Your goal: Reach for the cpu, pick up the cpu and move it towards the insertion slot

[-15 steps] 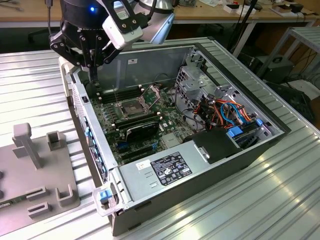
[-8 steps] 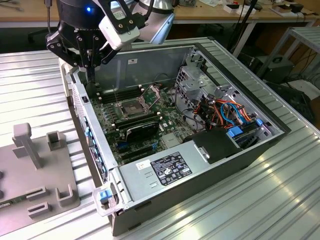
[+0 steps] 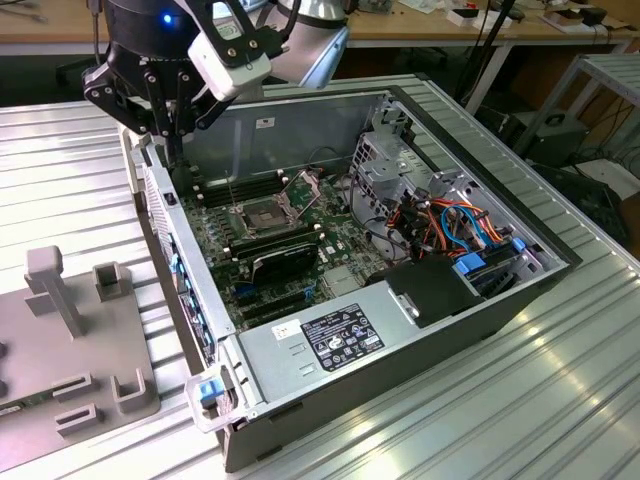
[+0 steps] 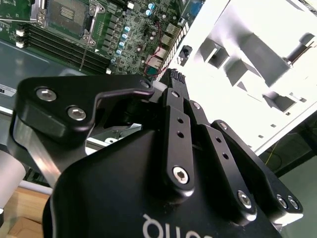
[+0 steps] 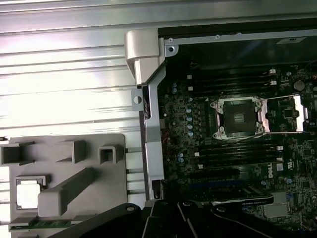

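Over the case [image 3: 300,120] hung the gripper [image 3: 172,140], jaws closed, empty. Reaching seemed unfinished; the cpu [image 5: 28,193] lay well apart.

Black gripper [image 4: 173,82], silver screws [image 4: 181,173] (blue light [image 3: 167,17], apparently)

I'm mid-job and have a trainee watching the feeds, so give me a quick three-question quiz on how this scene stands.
1. True or false: the cpu lies in a recess of the grey fixture tray, outside the computer case.
2. The load plate of the insertion slot is: A) shut over the slot, B) hinged open, C) lying on the tray.
3. Fill in: in the exterior view, the gripper hangs above the case wall on that view's ___ side.

Key: 1 true; 2 B; 3 left.
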### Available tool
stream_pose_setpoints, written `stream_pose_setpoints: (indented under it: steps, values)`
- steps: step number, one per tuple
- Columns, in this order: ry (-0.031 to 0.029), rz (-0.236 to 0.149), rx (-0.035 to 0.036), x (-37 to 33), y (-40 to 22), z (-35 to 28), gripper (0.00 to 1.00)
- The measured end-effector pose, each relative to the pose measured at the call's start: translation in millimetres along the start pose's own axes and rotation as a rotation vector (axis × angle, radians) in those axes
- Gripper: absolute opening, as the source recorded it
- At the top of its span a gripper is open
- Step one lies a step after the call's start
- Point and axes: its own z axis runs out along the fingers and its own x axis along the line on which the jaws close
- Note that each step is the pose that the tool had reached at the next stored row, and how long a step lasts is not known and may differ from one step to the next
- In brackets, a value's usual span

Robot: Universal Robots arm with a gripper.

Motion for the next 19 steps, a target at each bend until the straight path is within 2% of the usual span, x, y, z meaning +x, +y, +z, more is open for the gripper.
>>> stream_pose_setpoints:
  steps: [19]
  values:
    - [0.0007,0.0,0.0001,15.9,-1.2,0.0,0.11]
